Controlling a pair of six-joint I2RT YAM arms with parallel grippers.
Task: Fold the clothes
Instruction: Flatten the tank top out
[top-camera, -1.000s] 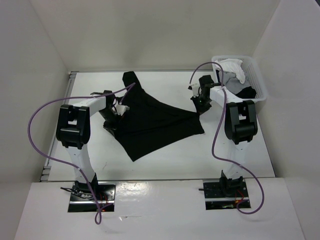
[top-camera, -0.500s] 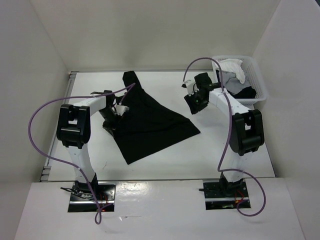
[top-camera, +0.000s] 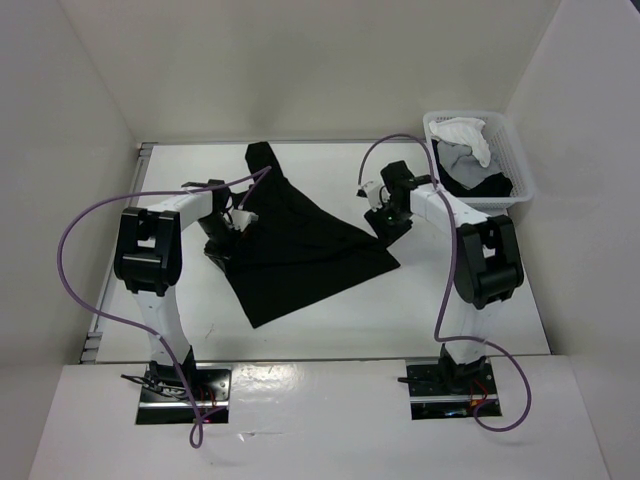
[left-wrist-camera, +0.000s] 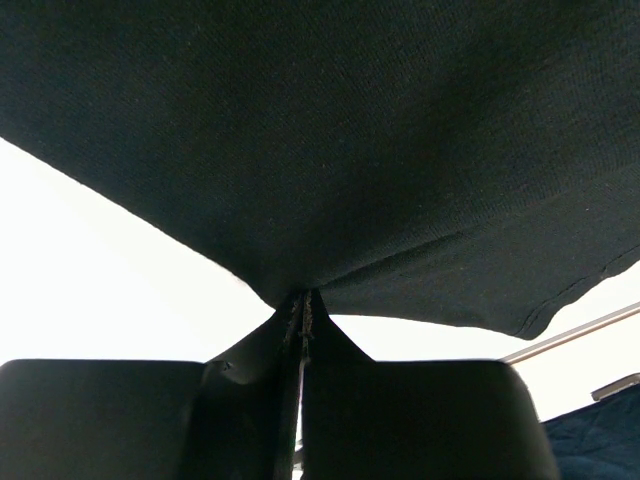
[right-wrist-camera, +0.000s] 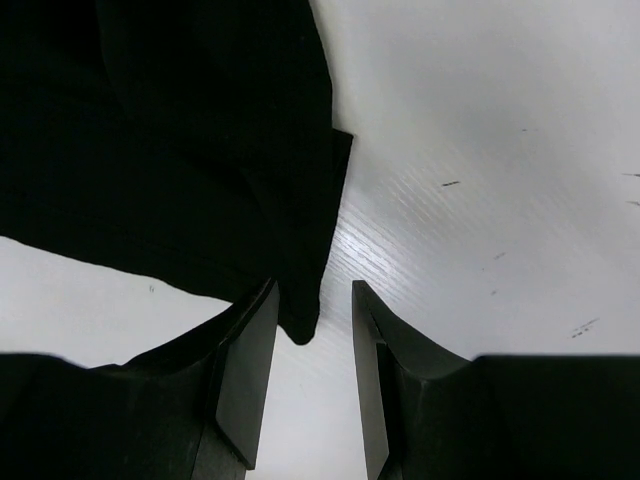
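Black soft-fabric top (top-camera: 300, 245) is lying rumpled on the white desk (top-camera: 510, 315), with no fold made. The left end effector (left-wrist-camera: 300, 310) is pinching its edge, and the right end effector (right-wrist-camera: 313, 300) is hovering spread around its corner.

Bright, even light from above; shadows faint.
The white table (top-camera: 330, 320) is near washed out, with a streaky sheen in the right wrist view. The black top (top-camera: 300, 250) swallows fold detail; its weave is sharp in the left wrist view.
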